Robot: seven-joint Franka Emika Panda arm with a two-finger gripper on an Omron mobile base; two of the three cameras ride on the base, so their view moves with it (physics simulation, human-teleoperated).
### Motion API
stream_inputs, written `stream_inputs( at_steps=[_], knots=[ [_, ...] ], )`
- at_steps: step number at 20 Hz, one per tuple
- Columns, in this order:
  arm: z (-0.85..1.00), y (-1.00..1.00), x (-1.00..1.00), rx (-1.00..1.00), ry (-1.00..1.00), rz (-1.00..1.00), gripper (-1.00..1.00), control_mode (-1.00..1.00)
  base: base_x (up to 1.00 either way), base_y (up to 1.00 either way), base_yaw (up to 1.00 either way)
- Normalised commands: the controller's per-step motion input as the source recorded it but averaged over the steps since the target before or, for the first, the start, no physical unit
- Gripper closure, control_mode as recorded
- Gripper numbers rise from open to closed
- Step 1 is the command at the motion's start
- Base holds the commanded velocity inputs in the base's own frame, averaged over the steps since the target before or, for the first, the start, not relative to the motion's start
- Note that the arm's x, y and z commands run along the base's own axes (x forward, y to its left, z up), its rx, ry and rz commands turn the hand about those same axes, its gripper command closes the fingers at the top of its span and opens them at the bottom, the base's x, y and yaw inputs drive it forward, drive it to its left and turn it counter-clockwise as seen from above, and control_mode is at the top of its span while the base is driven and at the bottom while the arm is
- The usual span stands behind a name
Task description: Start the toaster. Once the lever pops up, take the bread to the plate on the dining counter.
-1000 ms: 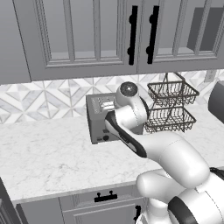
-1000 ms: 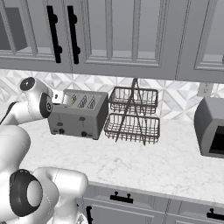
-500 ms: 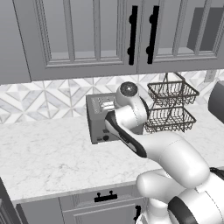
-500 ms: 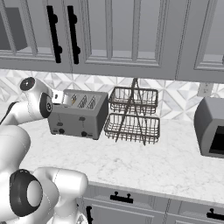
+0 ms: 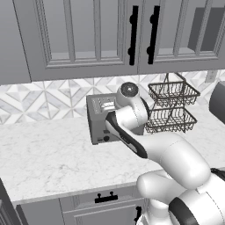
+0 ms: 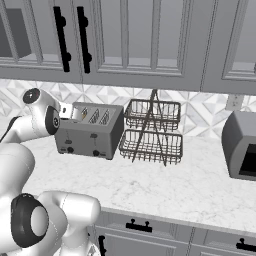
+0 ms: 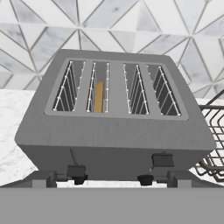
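Sitting near the tiled backsplash, the toaster is carrying the bread edge-on in its second slot from the left. The gripper is hovering at its front face with jaws released, while a wire basket rack is crowding the toaster's right edge and bare counter is lying open to its left.

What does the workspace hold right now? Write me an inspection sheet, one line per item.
Surface: white marble-patterned counter over grey drawers.
Job's things: toaster stands against the tiled wall; bread sits edge-on in the second slot from the left in the hand view; left lever sits lower than the right lever.
Clutter: two-tier wire basket beside the toaster; grey appliance farther right.
Gripper: open, facing the toaster's front.
Cables: nothing seen.
Surroundings: grey wall cabinets with black handles, patterned backsplash.
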Motion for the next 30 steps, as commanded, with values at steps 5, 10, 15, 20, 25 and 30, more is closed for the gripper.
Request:
stream_inputs(
  at_steps=[5, 10, 15, 20, 25, 30],
  knots=[
    [0.00, 0.00, 0.00, 0.00, 0.00, 0.00, -1.00, -1.00, 0.00, 0.00, 0.00],
    [0.00, 0.00, 0.00, 0.00, 0.00, 0.00, -1.00, -1.00, 0.00, 0.00, 0.00],
    [0.00, 0.00, 0.00, 0.00, 0.00, 0.00, -1.00, -1.00, 0.00, 0.00, 0.00],
    [0.00, 0.00, 0.00, 0.00, 0.00, 0.00, -1.00, -1.00, 0.00, 0.00, 0.00],
    [0.00, 0.00, 0.00, 0.00, 0.00, 0.00, -1.00, -1.00, 0.00, 0.00, 0.00],
    [0.00, 0.00, 0.00, 0.00, 0.00, 0.00, -1.00, -1.00, 0.00, 0.00, 0.00]
  ],
)
